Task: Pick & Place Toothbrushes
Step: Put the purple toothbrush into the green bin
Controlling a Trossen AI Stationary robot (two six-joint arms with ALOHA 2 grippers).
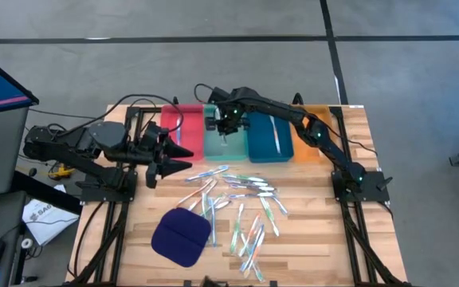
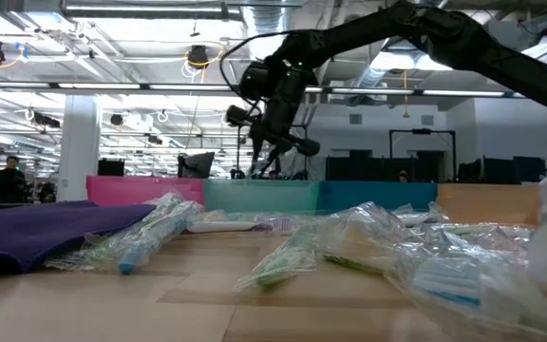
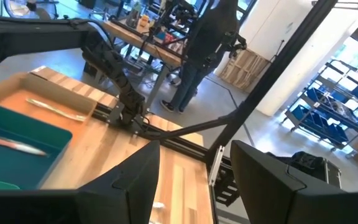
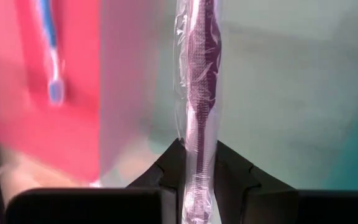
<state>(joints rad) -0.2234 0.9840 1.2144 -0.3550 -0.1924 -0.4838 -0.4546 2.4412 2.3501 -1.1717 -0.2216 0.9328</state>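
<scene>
My right gripper point(image 1: 228, 126) hangs over the teal tray point(image 1: 223, 146), shut on a purple toothbrush in a clear wrapper point(image 4: 199, 81). The red tray point(image 4: 23, 118) beside it holds a blue toothbrush point(image 4: 50, 56). Several more wrapped toothbrushes point(image 1: 241, 209) lie scattered flat on the wooden table in front of the trays. My left gripper point(image 1: 180, 158) waits open at the table's left, raised and pointing toward the right, with nothing between its fingers point(image 3: 129, 180). My right gripper pinches the wrapped purple toothbrush near one end point(image 4: 197, 167) between its two fingers. The fingers come steeply from above and lie across the brush, which sticks out past the fingertips. It is lifted clear above the teal tray.
Red, teal, blue point(image 1: 269, 137) and orange point(image 1: 309, 131) trays stand in a row at the table's far edge; the blue and orange ones hold a toothbrush each. A dark blue cloth pad point(image 1: 182, 237) lies near the front left. A person stands in the room beyond.
</scene>
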